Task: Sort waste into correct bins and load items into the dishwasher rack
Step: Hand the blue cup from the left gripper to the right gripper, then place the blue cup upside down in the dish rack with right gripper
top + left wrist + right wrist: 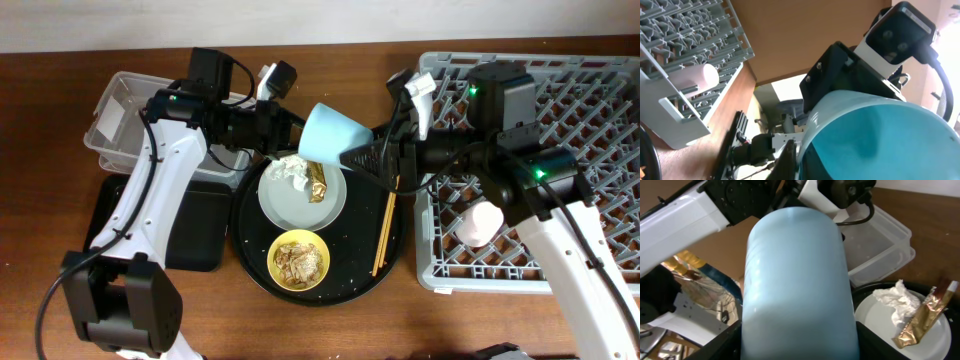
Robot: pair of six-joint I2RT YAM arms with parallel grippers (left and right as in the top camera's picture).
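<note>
Light blue cup [335, 132] hangs in the air above the far edge of the round black tray [250, 262], tilted, between the two arms. The right pincer [372, 150] is pinching it: in the right wrist view its dark fingers [722, 342] sit on either side of the cup's outer wall. The left pincer [292, 135] is right at the cup's left edge, and the left wrist view looks into the cup's open mouth. The left pincer is closed at the rim.

Below the cup, the pale grey-green round plate [300, 200] lies on the far half of the round black tray. A crumpled white tissue [290, 168] and a gold-brown foil wrapper [318, 182] lie side by side on the plate's far part. Just near of the plate stands the small yellow bowl [300, 260], holding brownish food scraps [298, 262]. The pair of wooden chopsticks [384, 235] lies along the tray's right side, running near to far.

The large grey plastic dishwasher rack [590, 100] fills the right of the brown wooden desk [330, 325]. A pink cup [482, 222] lies on its side in the rack's near left part. At far left sits the clear rectangular plastic tub [120, 115], and near of it the shallow black rectangular tray [195, 235], just left of the round tray.
</note>
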